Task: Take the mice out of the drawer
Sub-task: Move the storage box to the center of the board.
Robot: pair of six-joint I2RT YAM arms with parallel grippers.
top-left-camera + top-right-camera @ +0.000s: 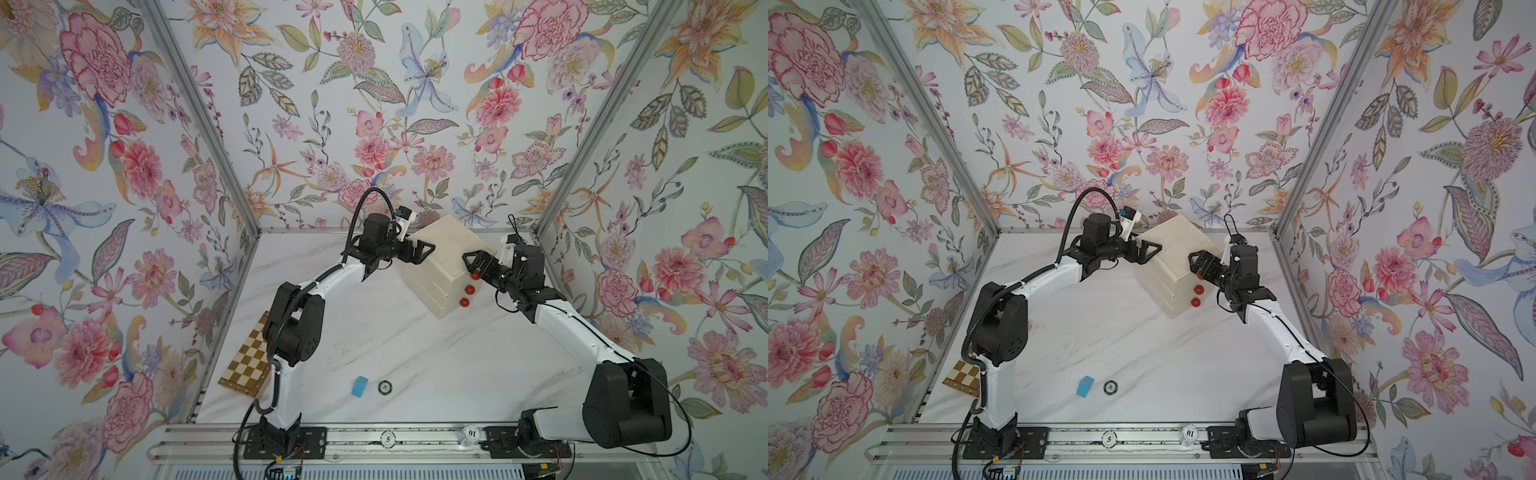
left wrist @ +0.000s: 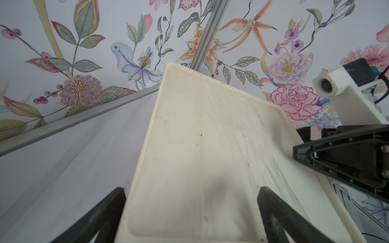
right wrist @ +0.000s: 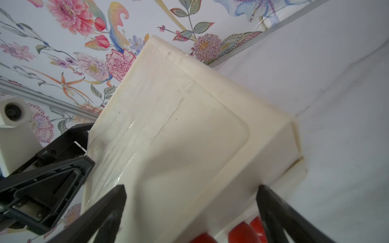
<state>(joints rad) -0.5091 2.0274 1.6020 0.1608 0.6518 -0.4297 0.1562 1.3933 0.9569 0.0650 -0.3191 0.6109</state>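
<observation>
1. No mice are visible. They are probably inside the shut cream drawer chest (image 1: 449, 245) near the back wall.
2. The right gripper (image 1: 473, 265) gapes wide just by the top red knob (image 1: 474, 275). The left gripper (image 1: 422, 251), also spread, sits at the chest's top edge, holding nothing.
3. Risk: pulling the knob may drag or tip the chest if it is unbraced.
4. The white marble table (image 1: 395, 340) is enclosed by flowered walls.

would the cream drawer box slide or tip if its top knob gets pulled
Likely slides: the cream drawer box looks like light plastic on a smooth table. Pulling that high might rock it forward. The left gripper at its top could brace it.
</observation>
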